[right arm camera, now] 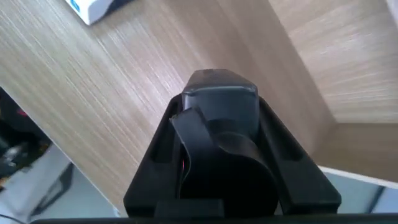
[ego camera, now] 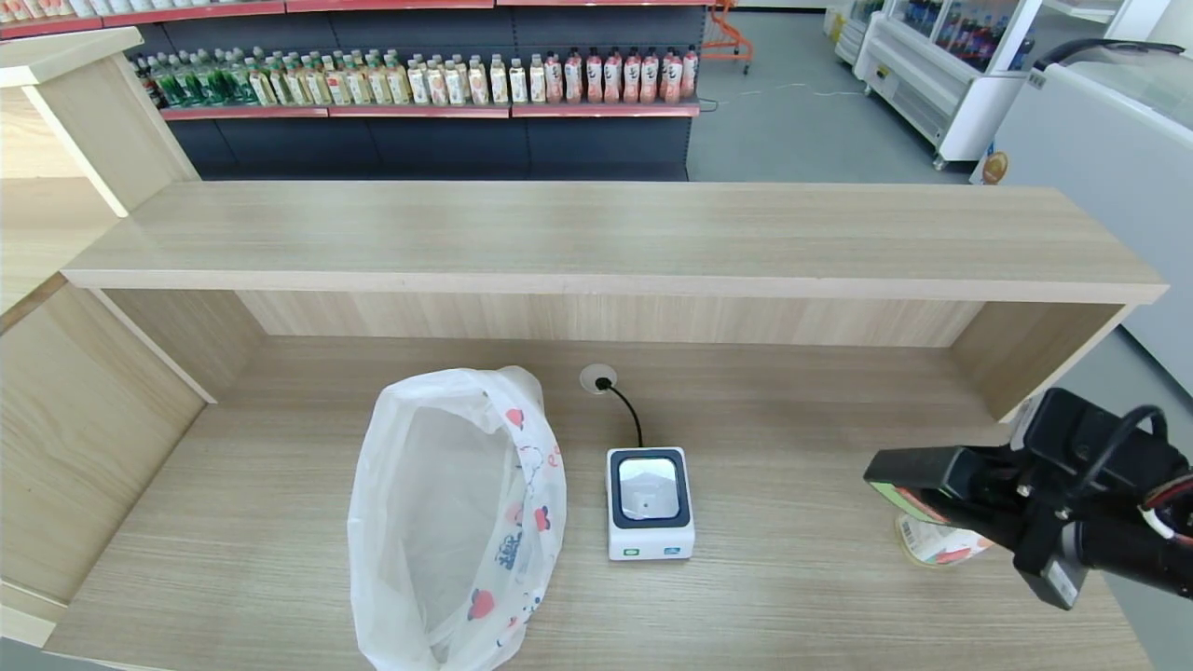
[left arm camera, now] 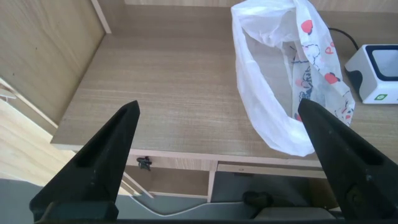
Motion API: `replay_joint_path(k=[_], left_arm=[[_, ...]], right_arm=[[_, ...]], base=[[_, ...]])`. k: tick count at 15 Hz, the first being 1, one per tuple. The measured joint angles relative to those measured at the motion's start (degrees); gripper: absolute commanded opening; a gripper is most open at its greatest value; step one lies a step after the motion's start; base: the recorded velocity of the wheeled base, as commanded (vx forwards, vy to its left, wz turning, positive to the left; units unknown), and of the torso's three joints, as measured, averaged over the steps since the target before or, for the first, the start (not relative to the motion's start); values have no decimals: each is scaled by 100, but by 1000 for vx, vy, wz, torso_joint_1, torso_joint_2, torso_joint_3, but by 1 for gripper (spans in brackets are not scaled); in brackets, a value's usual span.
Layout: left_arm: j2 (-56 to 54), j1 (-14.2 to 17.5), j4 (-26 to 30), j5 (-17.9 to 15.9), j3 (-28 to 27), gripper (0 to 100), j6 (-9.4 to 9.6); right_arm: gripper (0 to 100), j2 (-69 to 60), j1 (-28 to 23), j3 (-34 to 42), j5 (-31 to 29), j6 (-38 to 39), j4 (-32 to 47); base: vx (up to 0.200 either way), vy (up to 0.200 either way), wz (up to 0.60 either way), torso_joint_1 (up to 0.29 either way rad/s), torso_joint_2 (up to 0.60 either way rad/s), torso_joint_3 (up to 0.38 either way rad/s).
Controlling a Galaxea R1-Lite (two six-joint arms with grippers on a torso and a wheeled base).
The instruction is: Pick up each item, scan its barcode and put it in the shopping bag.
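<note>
The right gripper (ego camera: 897, 492) is well above the counter (ego camera: 792, 587) near its right edge. Most of the item (ego camera: 932, 543) is hidden under it. A pale rounded side with a red-and-green label sticks out below the black finger, with a thin green edge just above. This item is below the one in the gripper, but whether it rests on the counter or is just off it cannot be made out. In the right wrist view the right gripper (right arm camera: 221, 115) has its fingers (right arm camera: 163, 146) drawn in against both sides of a dark thing with a grey top. That thing is another item (right arm camera: 221, 93), gripped, though its colour and label are lost in shade. A white corner of the scanner (right arm camera: 93, 7) is cut off by the frame edge there. The scanner (ego camera: 651, 503) sits mid-counter, window up, and its cable (ego camera: 630, 410) runs back to a hole in the top. Just to its left stands the bag (ego camera: 457, 522), white with red prints, mouth open. Its bottom is cut off by the frame, and what lies inside cannot be made out through the plastic. The left gripper (left arm camera: 219, 107) hangs off the counter's near edge with its fingers (left arm camera: 99, 168) spread wide and nothing between them. Beyond them are the bag (left arm camera: 267, 106) and part of the scanner (left arm camera: 380, 68).
</note>
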Motion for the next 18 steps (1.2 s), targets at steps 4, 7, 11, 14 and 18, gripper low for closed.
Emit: replay_joint_path(k=[4,7,11,14,18], left_arm=[[0,0,0,0,0,100,2],[0,0,0,0,0,100,0],[0,0,0,0,0,100,0],[0,0,-2,-2,0,100,0],[0,0,0,0,2,100,0]], right_arm=[[0,-460,-450,173,1343,-2081,-11],[0,-562,-750,194,2471,-4807,4],[0,-173,-885,133,3752,-9137,438],[0,486,-859,-124,4141,-11025,1013],[0,1541,-127,-914,4663,-11548,1123]], base=[[0,0,0,0,0,0],[0,0,0,0,0,0],[0,0,0,0,0,0],[0,0,0,0,0,0],[0,0,0,0,0,0]])
